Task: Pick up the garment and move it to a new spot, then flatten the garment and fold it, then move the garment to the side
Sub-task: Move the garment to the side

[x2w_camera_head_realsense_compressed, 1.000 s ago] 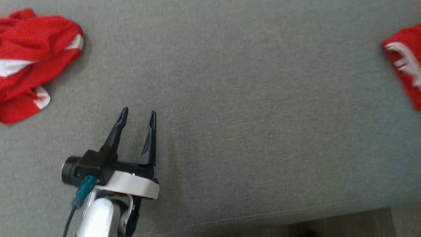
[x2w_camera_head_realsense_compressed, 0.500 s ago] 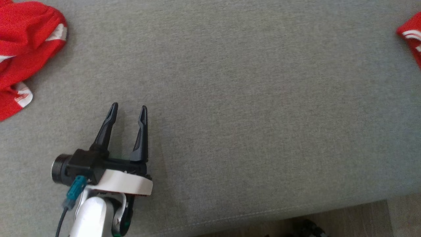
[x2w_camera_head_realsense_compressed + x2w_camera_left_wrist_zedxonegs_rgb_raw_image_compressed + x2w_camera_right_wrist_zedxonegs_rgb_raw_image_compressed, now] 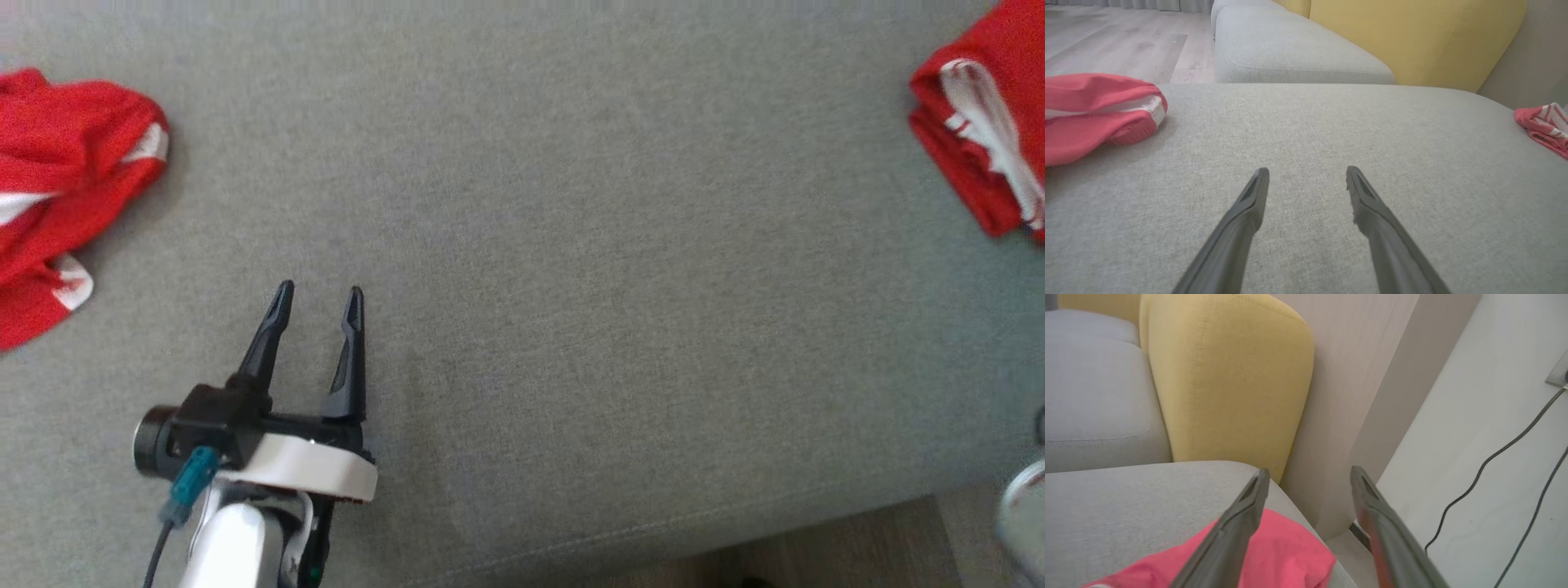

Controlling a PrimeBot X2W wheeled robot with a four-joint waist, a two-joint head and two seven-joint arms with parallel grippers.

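On the sofa [image 3: 571, 245], folded garment [image 3: 1012, 49] right, crumpled garment [image 3: 65, 180] left.
Left gripper [image 3: 318, 292] and right gripper [image 3: 1309, 471]: fingers apart, empty.

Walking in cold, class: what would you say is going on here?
A two-armed robot is sorting red clothing on a grey cushion. A folded red garment lies at the cushion's right edge, with the right gripper open over it, gripping nothing. A crumpled red garment lies at the left. The left gripper hovers open over bare cushion.
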